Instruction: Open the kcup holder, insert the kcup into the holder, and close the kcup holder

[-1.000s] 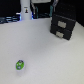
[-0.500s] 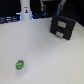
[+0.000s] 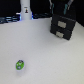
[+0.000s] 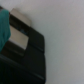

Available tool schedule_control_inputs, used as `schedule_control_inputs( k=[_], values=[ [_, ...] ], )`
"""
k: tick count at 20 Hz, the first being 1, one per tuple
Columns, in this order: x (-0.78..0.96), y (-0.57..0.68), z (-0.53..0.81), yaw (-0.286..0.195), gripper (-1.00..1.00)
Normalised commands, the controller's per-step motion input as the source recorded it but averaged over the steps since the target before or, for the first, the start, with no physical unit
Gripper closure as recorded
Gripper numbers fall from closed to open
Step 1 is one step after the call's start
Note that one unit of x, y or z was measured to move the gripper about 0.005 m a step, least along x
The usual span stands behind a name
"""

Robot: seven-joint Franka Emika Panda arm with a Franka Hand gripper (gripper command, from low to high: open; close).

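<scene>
While gripper (image 3: 61, 7) hangs above kcup holder (image 3: 63, 27), jaw state unclear; kcup (image 3: 19, 64) well apart.

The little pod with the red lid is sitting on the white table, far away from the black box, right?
Not quite. The kcup has a bright green lid, not red, as the exterior view shows. The rest holds: it sits on the white table, well apart from the black kcup holder.
</scene>
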Motion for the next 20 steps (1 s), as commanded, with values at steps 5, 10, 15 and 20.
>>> schedule_control_inputs(
  k=[5,10,15,20],
  values=[
    [-0.29,0.60,-0.32,-0.153,-1.00],
    [-0.29,0.48,-0.37,-0.162,-1.00],
    [-0.37,0.31,-0.38,-0.175,-1.00],
    [-0.45,0.07,-0.46,-0.147,-1.00]
  ],
)
